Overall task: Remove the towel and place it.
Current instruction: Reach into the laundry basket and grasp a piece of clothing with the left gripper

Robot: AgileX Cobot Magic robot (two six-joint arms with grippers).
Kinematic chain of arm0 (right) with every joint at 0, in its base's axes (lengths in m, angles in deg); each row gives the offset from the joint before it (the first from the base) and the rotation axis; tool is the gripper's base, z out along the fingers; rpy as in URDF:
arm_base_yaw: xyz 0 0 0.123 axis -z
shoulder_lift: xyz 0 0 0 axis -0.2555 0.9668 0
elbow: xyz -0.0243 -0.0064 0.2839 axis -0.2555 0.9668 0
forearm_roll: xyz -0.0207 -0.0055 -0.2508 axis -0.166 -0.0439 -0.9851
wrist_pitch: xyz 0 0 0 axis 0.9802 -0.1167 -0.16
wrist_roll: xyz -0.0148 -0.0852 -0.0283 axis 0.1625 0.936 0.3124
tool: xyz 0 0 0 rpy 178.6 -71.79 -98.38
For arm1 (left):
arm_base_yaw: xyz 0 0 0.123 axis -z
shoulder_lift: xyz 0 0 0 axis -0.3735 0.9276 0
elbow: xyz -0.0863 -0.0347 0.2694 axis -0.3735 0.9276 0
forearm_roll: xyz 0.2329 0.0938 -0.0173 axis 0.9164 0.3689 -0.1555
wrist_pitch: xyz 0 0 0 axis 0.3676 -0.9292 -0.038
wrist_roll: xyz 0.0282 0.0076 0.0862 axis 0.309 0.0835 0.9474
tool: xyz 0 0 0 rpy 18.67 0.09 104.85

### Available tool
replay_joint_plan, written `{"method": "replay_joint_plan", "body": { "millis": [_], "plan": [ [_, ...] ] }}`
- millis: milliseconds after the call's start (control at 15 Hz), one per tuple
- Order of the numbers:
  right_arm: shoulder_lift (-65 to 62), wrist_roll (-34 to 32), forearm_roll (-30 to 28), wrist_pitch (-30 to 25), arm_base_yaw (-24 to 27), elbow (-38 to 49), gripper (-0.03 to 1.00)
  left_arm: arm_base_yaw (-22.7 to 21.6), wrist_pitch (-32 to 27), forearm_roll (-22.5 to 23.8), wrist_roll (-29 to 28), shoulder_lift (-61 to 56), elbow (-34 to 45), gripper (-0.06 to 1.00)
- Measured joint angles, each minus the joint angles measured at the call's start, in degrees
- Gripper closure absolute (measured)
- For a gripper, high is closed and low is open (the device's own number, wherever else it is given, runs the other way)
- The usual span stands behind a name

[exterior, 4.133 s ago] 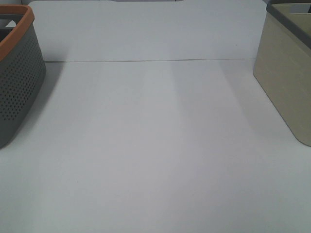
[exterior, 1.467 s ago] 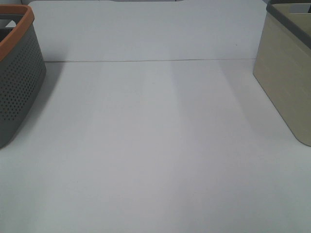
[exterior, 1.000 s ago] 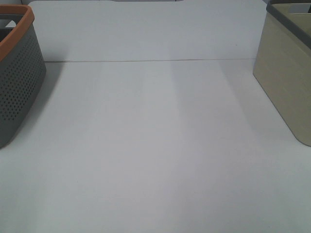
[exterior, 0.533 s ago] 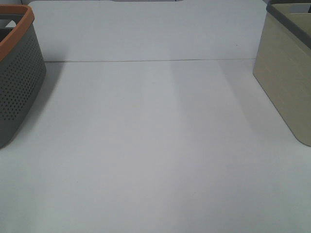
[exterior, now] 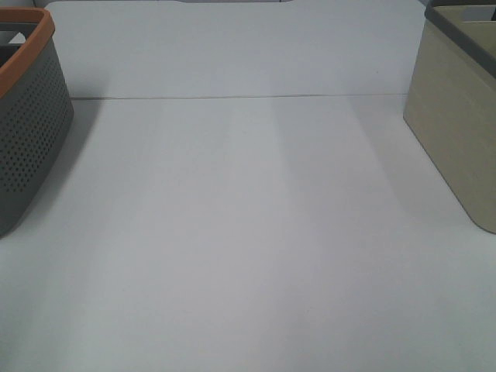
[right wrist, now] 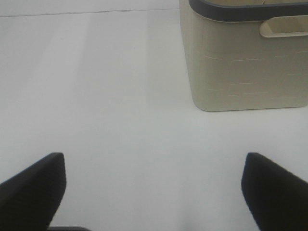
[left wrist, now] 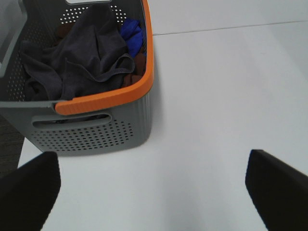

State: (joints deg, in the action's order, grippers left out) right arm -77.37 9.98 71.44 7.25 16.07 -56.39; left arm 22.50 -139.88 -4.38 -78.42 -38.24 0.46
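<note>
The towel point(left wrist: 79, 60) is a dark charcoal cloth, crumpled in the grey basket with the orange rim point(left wrist: 103, 98); a blue cloth point(left wrist: 131, 32) and a brown one point(left wrist: 137, 65) lie beside it. My left gripper point(left wrist: 151, 192) hangs open over the white table, a short way from the basket, its black fingertips point(left wrist: 29, 185) far apart. Facing the beige bin point(right wrist: 245, 62), my right gripper point(right wrist: 151, 190) is also open and holds nothing. Neither arm appears in the exterior high view.
The grey basket point(exterior: 27, 116) stands at the table's left edge and the beige bin with a dark rim point(exterior: 457, 108) at the right edge. A seam point(exterior: 232, 97) crosses the white table point(exterior: 248, 232) near the back.
</note>
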Motion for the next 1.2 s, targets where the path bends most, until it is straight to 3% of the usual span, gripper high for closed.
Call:
{"method": "replay_joint_plan", "body": {
  "millis": [533, 733, 800, 1000, 1200],
  "plan": [
    [0.00, 0.00, 0.00, 0.00, 0.00, 0.00, 0.01, 0.00, 0.17, -0.52, 24.69, 34.66, -20.86, -0.05],
    [0.00, 0.00, 0.00, 0.00, 0.00, 0.00, 0.01, 0.00, -0.34, 5.39, 31.68, 45.78, -29.34, -0.05],
    [0.00, 0.00, 0.00, 0.00, 0.00, 0.00, 0.01, -0.46, -2.06, 10.77, 35.87, 53.23, -36.55, -0.05],
    [0.00, 0.00, 0.00, 0.00, 0.00, 0.00, 0.01, -4.30, -2.01, 12.09, 43.83, 63.25, -44.58, -0.05],
    [0.00, 0.00, 0.00, 0.00, 0.00, 0.00, 0.01, -9.22, 1.20, 12.03, 50.65, 70.24, -46.98, -0.05]
  ]
}}
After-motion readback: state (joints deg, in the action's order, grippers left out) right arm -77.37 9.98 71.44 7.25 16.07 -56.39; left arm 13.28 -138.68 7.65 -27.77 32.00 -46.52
